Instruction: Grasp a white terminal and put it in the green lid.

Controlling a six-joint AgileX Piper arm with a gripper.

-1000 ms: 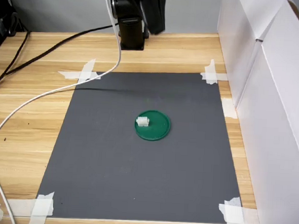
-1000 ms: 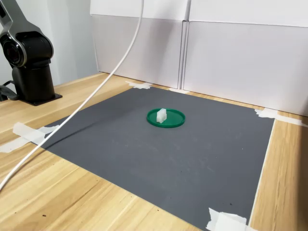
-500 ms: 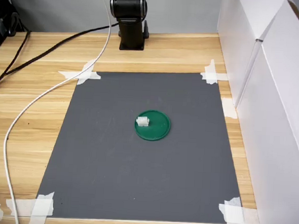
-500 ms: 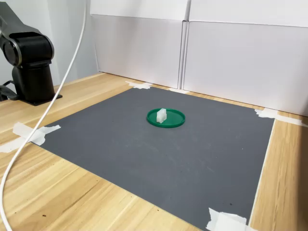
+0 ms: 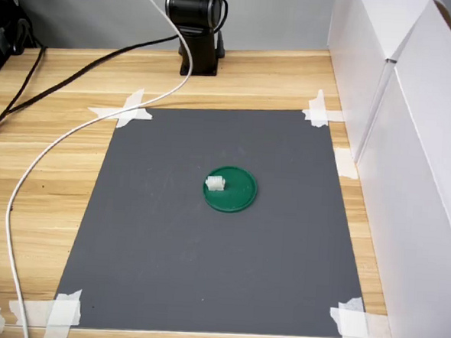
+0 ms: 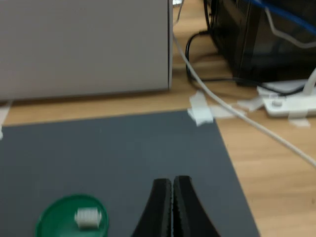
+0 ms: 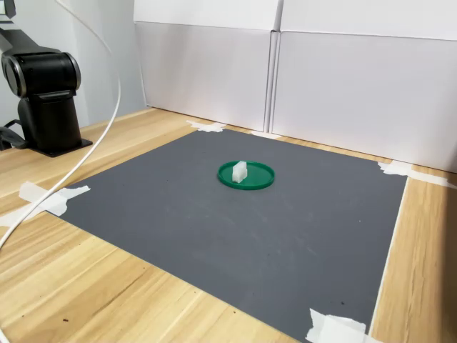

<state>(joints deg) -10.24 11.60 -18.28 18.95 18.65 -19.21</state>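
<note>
Wooden table (image 5: pixel 49 173) under taped grey mat (image 5: pixel 167 250)

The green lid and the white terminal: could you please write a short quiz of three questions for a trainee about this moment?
1. True or false: the white terminal lies inside the green lid.
2. In the wrist view, how do the jaws of the gripper stand? A) wide open B) closed together, holding nothing C) closed on the terminal
3. Fill in: the lid rests on a dark ____ mat that is taped to the wooden table.

Key: 1 true; 2 B; 3 grey.
</note>
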